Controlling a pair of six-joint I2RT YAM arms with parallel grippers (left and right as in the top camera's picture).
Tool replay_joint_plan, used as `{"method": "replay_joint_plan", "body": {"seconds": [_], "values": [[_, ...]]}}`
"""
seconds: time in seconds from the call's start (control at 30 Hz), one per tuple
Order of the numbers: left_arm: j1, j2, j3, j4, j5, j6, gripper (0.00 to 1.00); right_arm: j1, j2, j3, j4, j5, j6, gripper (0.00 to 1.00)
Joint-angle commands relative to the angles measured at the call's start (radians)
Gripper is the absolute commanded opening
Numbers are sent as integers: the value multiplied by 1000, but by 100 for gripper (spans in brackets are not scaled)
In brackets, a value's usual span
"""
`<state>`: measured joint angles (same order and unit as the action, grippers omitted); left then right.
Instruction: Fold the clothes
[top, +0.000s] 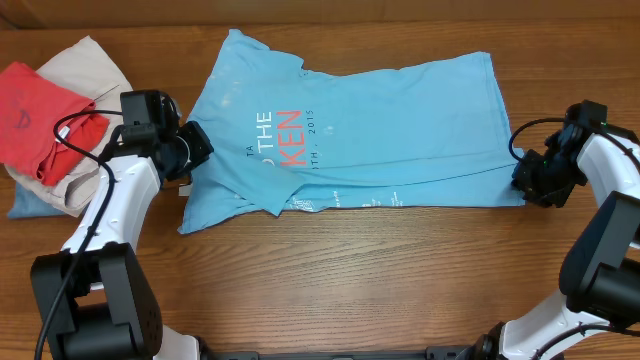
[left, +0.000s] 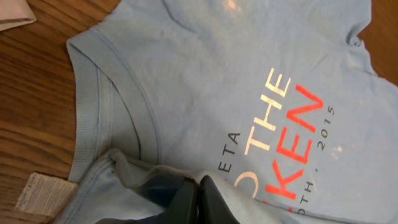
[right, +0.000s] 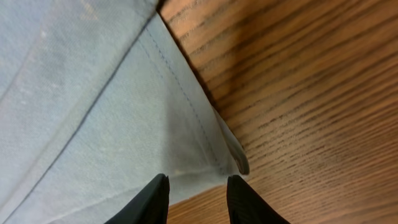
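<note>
T-shirt (top: 400, 110), sky-blue, lies spread across mid-frame on the desk (top: 350, 280). At its left edge the left gripper (top: 195, 148) has jaws pressed together, pinching bunched fabric; the right gripper (top: 525, 175) at the lower-right hem corner has jaws spread astride the cloth.

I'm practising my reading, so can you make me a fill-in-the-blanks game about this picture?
1. The light blue cotton T-shirt lies on a ___ table.
2. Its big red-orange letters spell ___.
3. The left fingers are shut on the ___ shirt, not the crumpled red T-shirt.
Missing words: wooden, KEN, blue.
</note>
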<state>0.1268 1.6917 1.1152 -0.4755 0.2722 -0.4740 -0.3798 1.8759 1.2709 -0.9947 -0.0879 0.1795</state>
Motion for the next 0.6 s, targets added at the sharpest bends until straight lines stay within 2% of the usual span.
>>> {"method": "replay_joint_plan", "body": {"seconds": [0.0,0.23,0.3,0.33,0.43,0.47,0.57], "values": [[6,-18,17,17,-27,-76,4,-2,0,-2,11,9,-4,34],[3,-15,17,24,-75,-117,6,-2,0,-2,21,9,-4,34],[3,-11,17,24,-73,-117,11,-2,0,-2,22,9,-4,34],[3,-7,17,23,-73,-117,16,-2,0,-2,24,9,-4,34],[3,-3,17,3,-69,-114,62,-2,0,-2,32,9,-4,34],[3,-3,17,-9,-64,-107,70,-2,0,-2,33,9,-4,34],[3,-3,17,-58,-57,-80,73,-2,0,-2,36,9,-4,34]]}}
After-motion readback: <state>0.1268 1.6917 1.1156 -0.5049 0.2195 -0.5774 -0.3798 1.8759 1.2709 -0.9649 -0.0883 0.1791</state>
